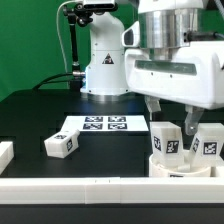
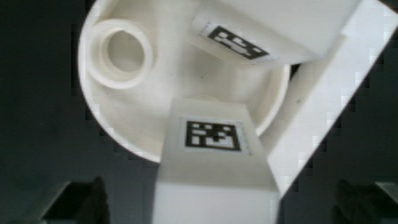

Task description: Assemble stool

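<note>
The white round seat [image 1: 186,168] lies at the exterior view's lower right, against the front border bar. Two blocky legs stand upright on it, one nearer the middle [image 1: 167,140] and one at the right [image 1: 210,142]. A third leg [image 1: 62,145] lies loose on the black table to the left. My gripper [image 1: 170,115] hangs just above the nearer upright leg. In the wrist view the gripper [image 2: 222,205] is open, its dark fingers [image 2: 80,200] apart on both sides of that leg [image 2: 214,150] without touching it. The seat [image 2: 143,100], its socket hole [image 2: 121,50] and the other leg [image 2: 240,40] show beyond.
The marker board [image 1: 100,125] lies flat at mid-table. A long white border bar [image 1: 100,186] runs along the front, also seen in the wrist view [image 2: 338,110]. A short bar piece [image 1: 5,152] is at the left. The arm's white base [image 1: 105,60] stands behind.
</note>
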You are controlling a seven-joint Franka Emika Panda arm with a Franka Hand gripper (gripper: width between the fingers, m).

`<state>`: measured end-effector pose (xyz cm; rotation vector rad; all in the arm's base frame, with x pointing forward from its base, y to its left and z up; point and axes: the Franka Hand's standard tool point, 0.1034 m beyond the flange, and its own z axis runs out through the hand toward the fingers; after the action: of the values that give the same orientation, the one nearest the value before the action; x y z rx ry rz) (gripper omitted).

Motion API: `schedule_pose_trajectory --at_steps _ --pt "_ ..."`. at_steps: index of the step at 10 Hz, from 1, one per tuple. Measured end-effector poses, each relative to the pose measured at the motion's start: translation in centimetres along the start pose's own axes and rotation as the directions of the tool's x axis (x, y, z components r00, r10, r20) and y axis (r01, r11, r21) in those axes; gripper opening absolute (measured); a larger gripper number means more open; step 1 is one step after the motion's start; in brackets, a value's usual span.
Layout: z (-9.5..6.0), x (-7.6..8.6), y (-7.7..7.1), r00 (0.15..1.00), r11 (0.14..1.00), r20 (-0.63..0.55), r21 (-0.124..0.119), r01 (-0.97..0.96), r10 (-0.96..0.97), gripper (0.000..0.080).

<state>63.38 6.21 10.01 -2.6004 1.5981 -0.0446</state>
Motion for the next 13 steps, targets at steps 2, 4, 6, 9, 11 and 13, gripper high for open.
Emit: schedule_pose_trajectory --at_steps 2,4,6,9,11,13 --pt "0.00 0.01 -0.03 0.994 0.994 -0.002 0.001 0.108 -0.108 0.0644" --pt "0.07 0.01 0.00 0.971 0.971 -0.002 0.000 0.238 -0.238 0.0649" --pt "0.01 0.08 -0.07 0.893 0.893 -0.008 -0.011 0.449 -0.449 0.0649" --pt "-0.34 0.00 -0.61 0.740 0.741 -0.022 -0.034 0.671 -0.672 0.0649" --pt "-0.34 0.23 -0.61 0.570 0.570 -0.020 -0.049 0.820 -0.822 0.0649" --pt "-0.31 0.34 -0.53 0.477 0.477 -0.015 -0.053 0.877 -0.879 0.0649"
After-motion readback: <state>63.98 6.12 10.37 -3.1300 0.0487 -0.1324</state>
